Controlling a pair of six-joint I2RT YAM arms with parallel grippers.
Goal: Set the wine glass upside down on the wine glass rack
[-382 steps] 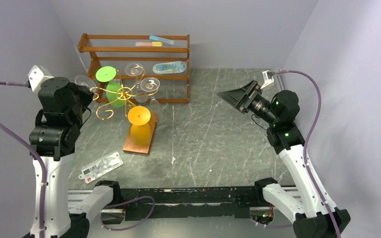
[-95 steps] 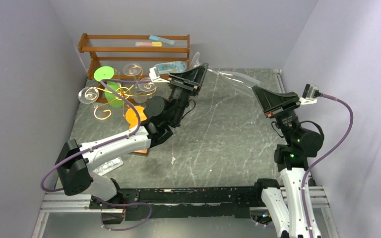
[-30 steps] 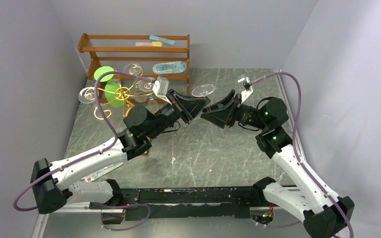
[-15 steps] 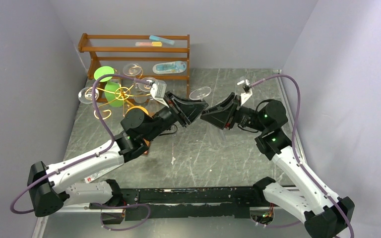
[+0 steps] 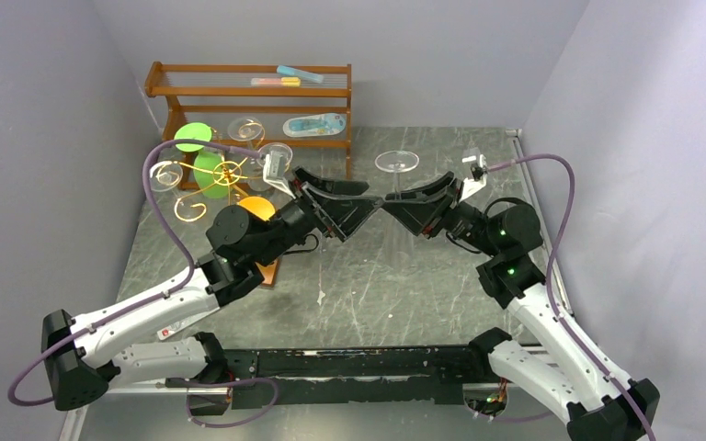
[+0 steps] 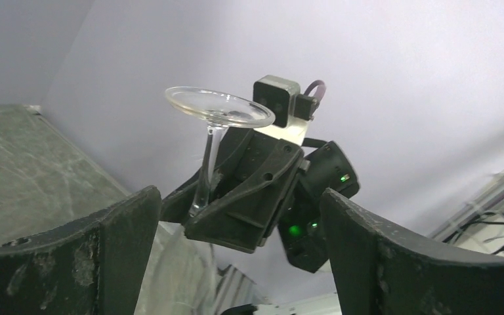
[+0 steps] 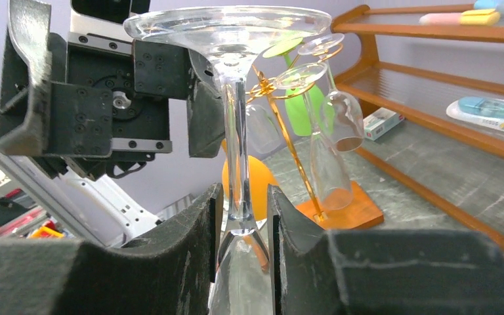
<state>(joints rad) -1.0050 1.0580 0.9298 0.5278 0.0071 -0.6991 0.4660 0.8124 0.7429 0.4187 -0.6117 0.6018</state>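
Note:
The clear wine glass (image 5: pixel 396 162) hangs upside down above the middle of the table, its foot (image 7: pixel 226 26) on top. My right gripper (image 5: pixel 393 204) is shut on it where the stem meets the bowl (image 7: pixel 241 216). My left gripper (image 5: pixel 366 202) stands open just to the left of the glass and does not touch it; in the left wrist view the stem (image 6: pixel 209 164) rises beyond the wide gap between its fingers. The gold wire wine glass rack (image 5: pixel 228 172) stands at the far left on its copper-brown base (image 7: pixel 348 207), with green, orange and clear glasses hanging from it.
A brown wooden shelf unit (image 5: pixel 248 92) stands against the back wall behind the rack, with small packets on its shelves. My left arm reaches across the rack's base. Grey walls close in on both sides.
My left gripper has opened and let go of the glass, after moving right to the middle of the table. The right gripper has taken the glass and holds it, foot upward.

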